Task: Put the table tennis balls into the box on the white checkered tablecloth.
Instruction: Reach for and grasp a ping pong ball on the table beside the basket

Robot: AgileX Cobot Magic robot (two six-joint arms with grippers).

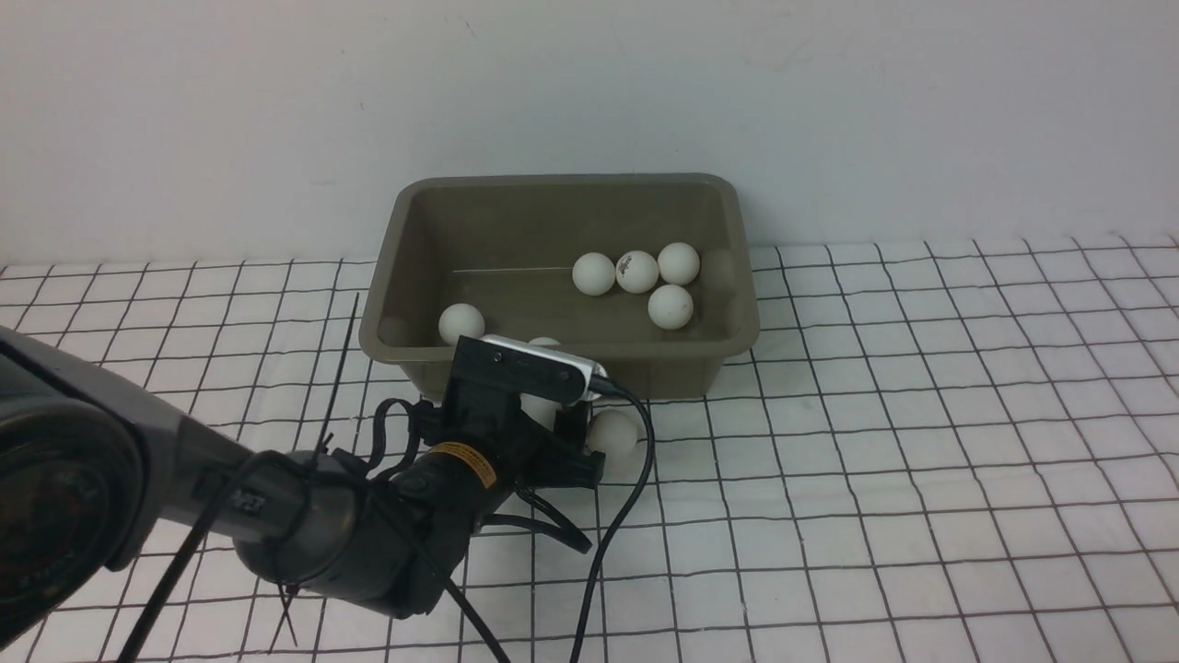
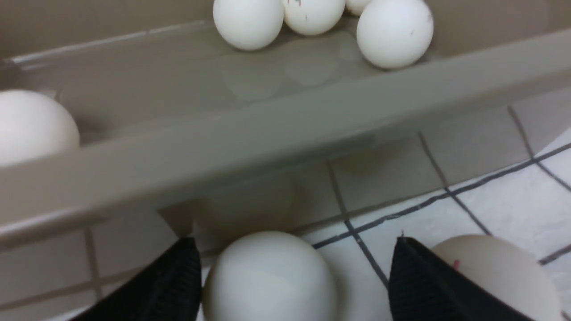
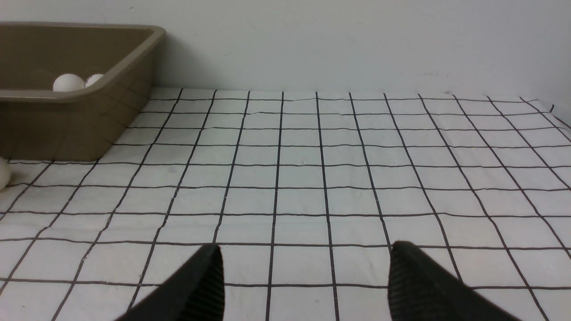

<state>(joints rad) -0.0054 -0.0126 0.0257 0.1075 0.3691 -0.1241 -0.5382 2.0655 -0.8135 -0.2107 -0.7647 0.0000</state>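
Straddling one table tennis ball (image 2: 267, 276) on the white checkered tablecloth (image 1: 875, 479) just before the box (image 1: 562, 368), the left gripper (image 2: 292, 285) stands spread wide, unclamped. A second ball (image 2: 499, 272) lies just outside one finger. The right gripper (image 3: 303, 285) hangs parted over bare cloth.

Left arm (image 1: 304, 534): smooth grey tube, widening into a big rounded dark joint at the near end. Black wrist section with a yellow-and-black label band (image 1: 463, 460). Boxy black camera mount with a silver-white strip (image 1: 543, 366) along its top. Black cables (image 1: 608, 516) looping from the mount and trailing down; thin black zip ties (image 1: 336, 368) sticking out from the tube. Left fingers (image 2: 428, 285): black, ribbed, wedge-shaped. Right fingers (image 3: 424, 285): same black ribbed wedges tapering to blunt tips.
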